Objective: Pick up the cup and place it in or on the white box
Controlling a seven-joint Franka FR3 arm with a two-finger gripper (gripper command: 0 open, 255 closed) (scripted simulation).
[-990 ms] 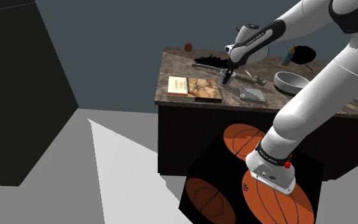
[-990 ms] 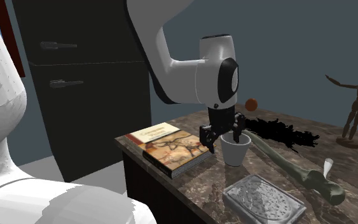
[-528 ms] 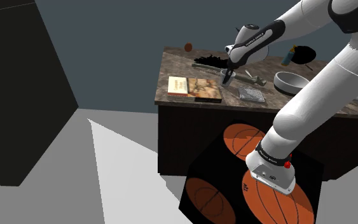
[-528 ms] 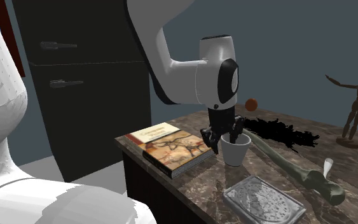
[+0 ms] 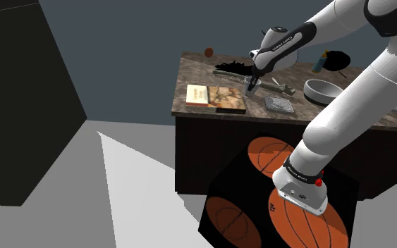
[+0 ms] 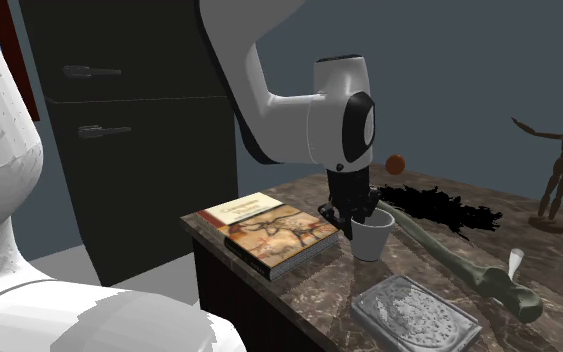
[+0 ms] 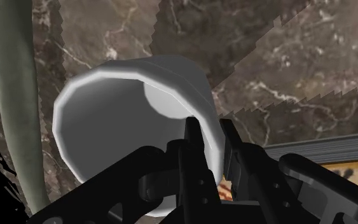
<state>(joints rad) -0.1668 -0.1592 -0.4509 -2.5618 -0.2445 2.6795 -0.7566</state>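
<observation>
Cup (image 6: 371, 238), plain white, tapered and open-mouthed, upright on the dark marbled worktop (image 6: 314, 288), just beside the picture-covered book (image 6: 269, 232). All-black gripper (image 6: 357, 214) set from above at the cup's book-side rim and clamped on the wall: in the wrist view one finger (image 7: 190, 147) inside the mouth, the other outside, pale wall pinched between. Base apparently on the worktop, not yet raised. Hold well off the cup's upright axis, so probably some tilt once lifted.

Flat pale-grey rectangular box (image 6: 414, 312) with a textured top, judged to be the target, near the cup on the side away from the book, toward the second exterior view's lower right. Coming move, by this reading: straight up, then a short carry away from the book and over the box, clear of the long grey-green club (image 6: 469, 265) lying just beside the cup.
</observation>
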